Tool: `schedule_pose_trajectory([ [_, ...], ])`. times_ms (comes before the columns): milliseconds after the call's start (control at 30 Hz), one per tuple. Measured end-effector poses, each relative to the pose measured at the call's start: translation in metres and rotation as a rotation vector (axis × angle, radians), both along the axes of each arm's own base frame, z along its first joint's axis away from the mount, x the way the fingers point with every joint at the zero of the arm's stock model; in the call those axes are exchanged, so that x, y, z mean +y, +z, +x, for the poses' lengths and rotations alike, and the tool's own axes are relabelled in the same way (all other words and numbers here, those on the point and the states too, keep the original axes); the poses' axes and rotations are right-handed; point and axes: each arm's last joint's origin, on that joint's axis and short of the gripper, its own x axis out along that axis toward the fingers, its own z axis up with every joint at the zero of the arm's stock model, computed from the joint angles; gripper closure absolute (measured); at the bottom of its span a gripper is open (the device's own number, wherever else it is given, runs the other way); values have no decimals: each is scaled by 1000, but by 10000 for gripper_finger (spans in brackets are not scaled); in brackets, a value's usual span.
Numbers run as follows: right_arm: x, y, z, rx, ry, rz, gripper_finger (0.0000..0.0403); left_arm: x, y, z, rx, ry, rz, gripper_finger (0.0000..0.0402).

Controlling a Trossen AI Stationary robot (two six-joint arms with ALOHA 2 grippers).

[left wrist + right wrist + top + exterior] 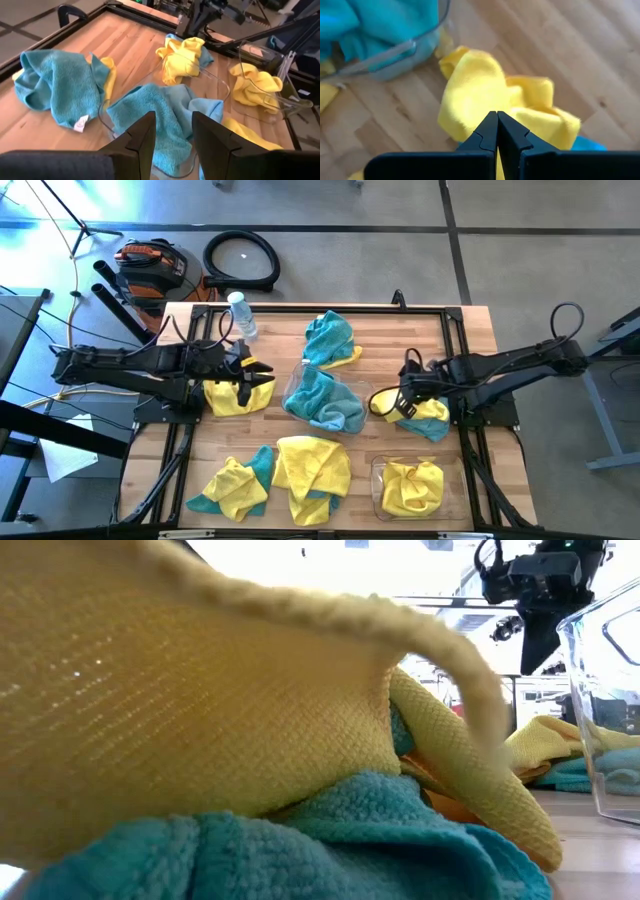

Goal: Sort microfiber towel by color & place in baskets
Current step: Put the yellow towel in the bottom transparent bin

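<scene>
The towels are only partly sorted. In the high view, one yellow towel (412, 486) lies in the basket (377, 477) at the lower right, and a teal towel (322, 400) fills the second basket (293, 385) at the centre; both are also visible in the left wrist view. The rest is still loose on the table (470, 330): a teal and yellow pair (330, 338) at upper centre, a mixed heap (234, 485) at lower left, a large yellow towel (312, 465) over teal at lower centre, one yellow piece (238, 396) under the left gripper, and a yellow one on teal (428, 418) under the right gripper. So, by my judgement, most of the work remains.

The right gripper (497, 131) hangs over that yellow towel (485, 95) with its fingers together; whether they pinch any cloth I cannot tell, the tips hide it. The left gripper (172, 131), at middle left in the high view, has its fingers apart and holds nothing.

A bottle (241, 314) stands at upper left.
</scene>
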Motion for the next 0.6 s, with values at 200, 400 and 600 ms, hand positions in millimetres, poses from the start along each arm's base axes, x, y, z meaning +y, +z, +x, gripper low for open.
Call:
schedule_pose_trajectory([
  [200, 3, -12, 9, 61, -71, 61, 376, 0, -4, -7, -11, 10, -20, 284],
  [400, 4, -18, 15, 85, -113, 65, 289, 0, -4, -6, -12, 10, -19, 284],
  [600, 5, -33, 20, 143, -128, 71, 205, 0, -4, -6, -11, 10, -19, 284],
])
